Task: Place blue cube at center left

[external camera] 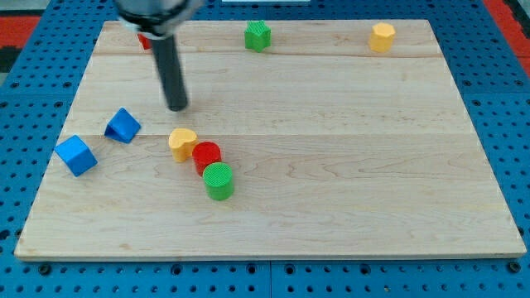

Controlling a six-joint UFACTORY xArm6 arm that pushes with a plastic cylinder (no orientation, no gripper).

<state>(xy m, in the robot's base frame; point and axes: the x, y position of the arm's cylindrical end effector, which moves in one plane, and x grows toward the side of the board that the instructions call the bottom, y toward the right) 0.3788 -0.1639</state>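
A blue cube [76,155] lies near the left edge of the wooden board [348,182], at mid height. A second blue block [122,125], wedge-like, lies just to its upper right. My tip [177,108] stands on the board to the upper right of both blue blocks, apart from them, about a block's width right of the wedge-like one and above a yellow block [182,142].
A red cylinder [207,156] and a green cylinder [219,180] sit in a diagonal row below the yellow block. A green block [257,36] and a yellow block [382,37] lie at the top edge. A red block [144,39] is partly hidden behind the rod.
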